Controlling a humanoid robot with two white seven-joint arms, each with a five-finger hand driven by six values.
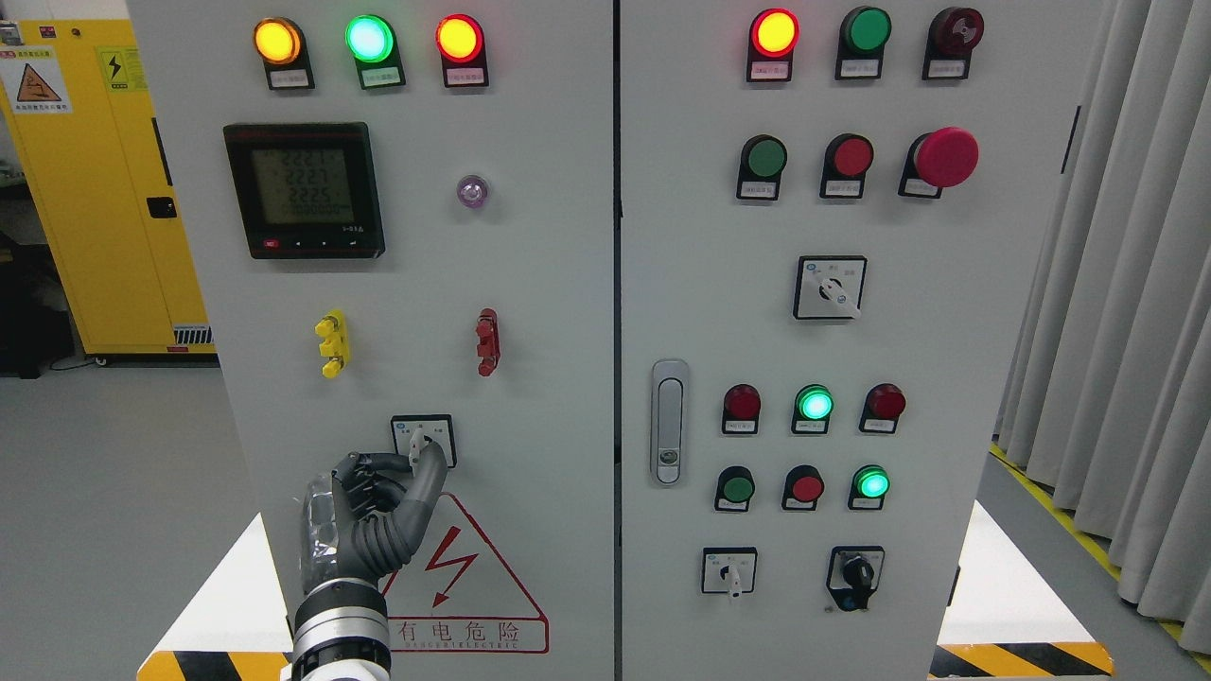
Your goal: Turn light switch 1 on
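Note:
A small white rotary switch (423, 437) on a square black-framed plate sits low on the left door of the grey electrical cabinet (530, 312). My left hand (419, 456) rises from the bottom edge at the left. Its thumb (432, 475) and index finger (386, 462) meet on the switch's white knob, while the other fingers curl below it. The hand hides the lower left of the switch plate. My right arm does not show.
Above the switch are yellow (333, 343) and red (487, 341) terminals, a digital meter (304, 189) and lit indicator lamps. The right door carries a handle (669, 421), push buttons and more rotary switches (729, 571). A yellow cabinet (104, 189) stands at left, curtains (1126, 312) at right.

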